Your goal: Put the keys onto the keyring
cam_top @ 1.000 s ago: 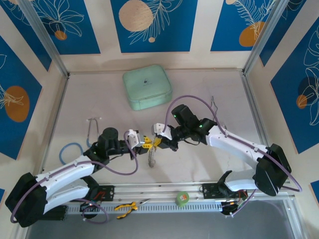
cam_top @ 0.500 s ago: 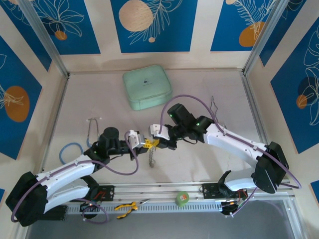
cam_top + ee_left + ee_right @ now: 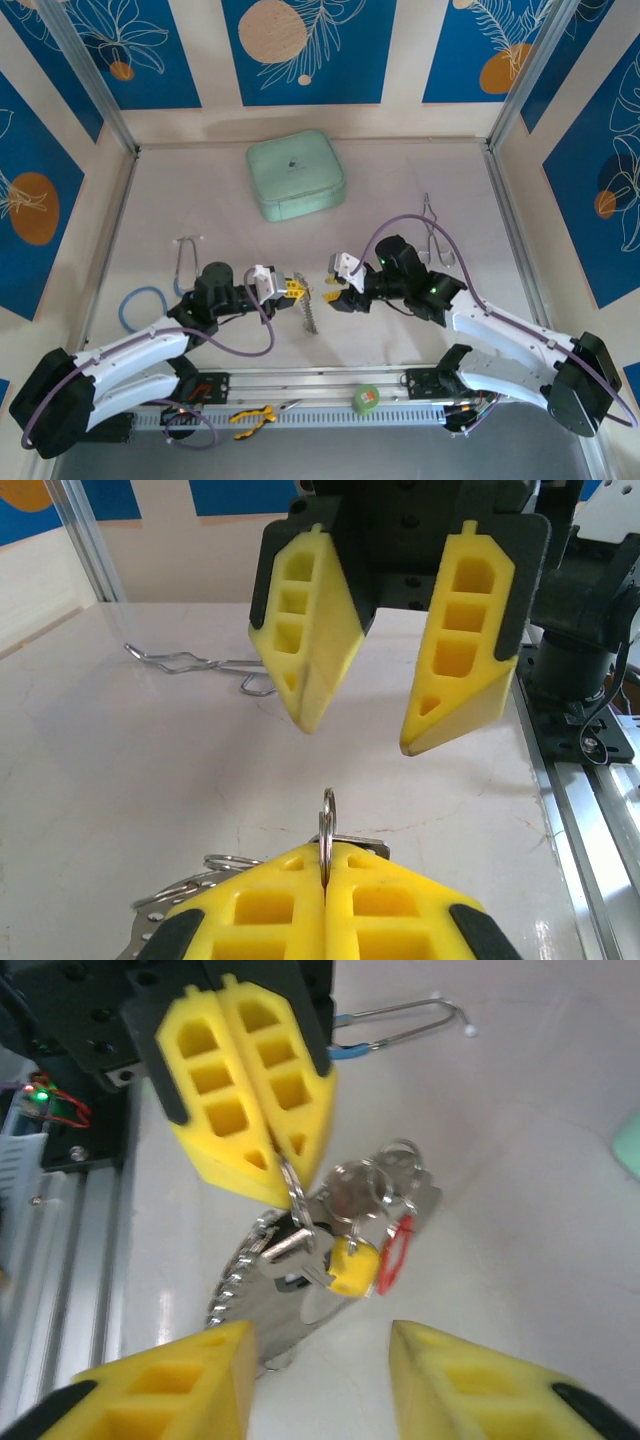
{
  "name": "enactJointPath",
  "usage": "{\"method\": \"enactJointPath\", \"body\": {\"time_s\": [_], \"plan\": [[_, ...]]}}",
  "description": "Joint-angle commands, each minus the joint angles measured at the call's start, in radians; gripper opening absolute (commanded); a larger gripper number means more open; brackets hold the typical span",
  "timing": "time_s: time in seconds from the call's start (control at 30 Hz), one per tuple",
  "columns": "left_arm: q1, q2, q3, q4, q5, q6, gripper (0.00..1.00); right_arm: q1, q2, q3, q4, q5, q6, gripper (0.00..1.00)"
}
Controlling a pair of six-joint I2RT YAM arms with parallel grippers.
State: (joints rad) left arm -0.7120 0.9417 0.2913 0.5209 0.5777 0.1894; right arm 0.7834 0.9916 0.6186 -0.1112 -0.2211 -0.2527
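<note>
My L hand (image 3: 324, 868) clamped on thin silver keyring (image 3: 327, 825), small red- and yellow-headed keys (image 3: 352, 1263) bunched beside; R hand (image 3: 355, 735) agape just opposite, over pale counter (image 3: 120, 780).

The thin silver wire keyring (image 3: 297, 1200) is held upright; small yellow- and red-headed keys (image 3: 350, 1262) cluster at its five o'clock.

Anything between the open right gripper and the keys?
Nothing visible. The right gripper, jaws open, faces the keys across an open gap; the left gripper, shut on a small silver ring, sits beside them.
</note>
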Motion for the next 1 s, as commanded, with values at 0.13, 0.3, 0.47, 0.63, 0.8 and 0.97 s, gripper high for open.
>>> {"method": "enactJointPath", "body": {"time_s": [0.13, 0.3, 0.47, 0.63, 0.8, 0.97], "plan": [[-0.004, -0.018, -0.021, 0.084, 0.001, -0.018, 0.00, 0.030, -0.036, -0.036, 0.099, 0.158, 0.296, 0.42], [-0.005, -0.010, -0.022, 0.098, 0.001, -0.023, 0.00, 0.027, -0.020, 0.002, 0.043, 0.227, 0.563, 0.29], [-0.005, -0.004, -0.026, 0.117, 0.008, -0.030, 0.00, 0.021, -0.028, -0.022, 0.091, 0.076, 0.578, 0.30], [-0.005, -0.001, -0.023, 0.121, 0.014, -0.028, 0.00, 0.007, -0.023, -0.036, 0.156, -0.075, 0.549, 0.39], [-0.005, 0.003, -0.021, 0.130, 0.016, -0.028, 0.00, -0.026, 0.020, 0.000, 0.126, -0.154, 0.517, 0.37], [-0.005, 0.004, -0.022, 0.135, 0.021, -0.027, 0.00, -0.039, 0.059, 0.034, 0.099, -0.220, 0.470, 0.35]]}}
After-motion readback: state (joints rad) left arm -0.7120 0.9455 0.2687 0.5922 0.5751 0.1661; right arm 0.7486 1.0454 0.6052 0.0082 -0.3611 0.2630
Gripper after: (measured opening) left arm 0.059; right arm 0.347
